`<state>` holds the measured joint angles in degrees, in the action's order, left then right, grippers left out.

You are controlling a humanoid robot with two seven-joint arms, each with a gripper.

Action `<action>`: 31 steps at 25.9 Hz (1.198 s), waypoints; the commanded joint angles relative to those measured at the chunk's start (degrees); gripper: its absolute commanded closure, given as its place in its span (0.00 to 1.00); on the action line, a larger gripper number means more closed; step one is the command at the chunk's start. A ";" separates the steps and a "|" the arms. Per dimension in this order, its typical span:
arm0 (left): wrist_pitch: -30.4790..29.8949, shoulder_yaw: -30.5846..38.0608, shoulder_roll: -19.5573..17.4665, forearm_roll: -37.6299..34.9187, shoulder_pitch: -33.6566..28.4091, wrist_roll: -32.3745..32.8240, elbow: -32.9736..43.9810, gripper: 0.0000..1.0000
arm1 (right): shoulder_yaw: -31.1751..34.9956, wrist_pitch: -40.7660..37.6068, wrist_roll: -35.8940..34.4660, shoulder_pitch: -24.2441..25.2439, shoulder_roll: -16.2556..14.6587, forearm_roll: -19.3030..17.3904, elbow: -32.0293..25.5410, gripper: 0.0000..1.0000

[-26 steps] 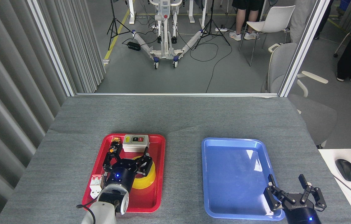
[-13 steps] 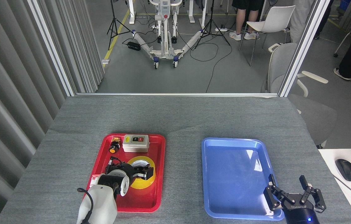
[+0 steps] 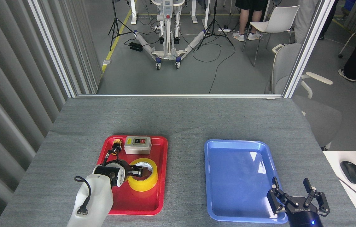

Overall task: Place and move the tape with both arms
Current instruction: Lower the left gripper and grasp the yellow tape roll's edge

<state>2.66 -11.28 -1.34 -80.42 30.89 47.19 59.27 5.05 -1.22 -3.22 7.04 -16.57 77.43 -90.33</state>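
Grey felt covers the table [image 3: 178, 119] in front of me, with a glass partition and a workshop floor beyond it in the upper half of the frame.

Low and left of centre, my left gripper [image 3: 138, 171] slants down over the red tray [image 3: 162, 176]. Its dark fingers [image 3: 135, 172] reach into the hole of the tape [image 3: 148, 183] and seem to pinch the near-left wall of the roll, though I cannot tell for sure whether they clamp it. The white wrist and forearm hide the tray's lower left part.

At the lower right corner, my right gripper [image 3: 291, 192] hovers over the near right corner of the blue tray [image 3: 222, 148], its fingers spread apart with nothing between them.

The tape lies flat in the middle of the red tray: a wide, glossy yellow ring with a pale inner core. Just above it, at the tray's far edge, sits a grey switch box [image 3: 137, 145]. Left of the box is a small black push button [image 3: 115, 147] with a yellow cap, partly crossed by a thin black cable from my arm.

The blue tray holds only reflections. A computer mouse [image 3: 351, 171] rests on a white desk at the right edge. White chairs [image 3: 275, 19] and people's legs [image 3: 247, 19] show at the top.
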 commanded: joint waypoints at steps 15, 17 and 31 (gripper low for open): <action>-1.87 -2.60 0.02 0.35 2.77 -10.01 -9.61 0.24 | -0.13 -0.10 0.06 -0.19 -0.57 -0.26 0.77 0.00; -2.22 -2.60 -0.06 0.35 2.77 -10.01 -9.61 0.27 | -0.13 -0.01 0.06 -0.28 -0.65 -0.44 0.77 0.00; -9.78 -1.99 -2.44 0.44 2.68 -9.57 -9.17 0.56 | -0.21 -0.01 0.06 -0.19 -0.57 -0.35 0.77 0.00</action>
<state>-4.42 -13.45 -3.09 -79.99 33.66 37.45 49.91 4.83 -1.23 -3.16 6.78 -17.15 77.07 -89.56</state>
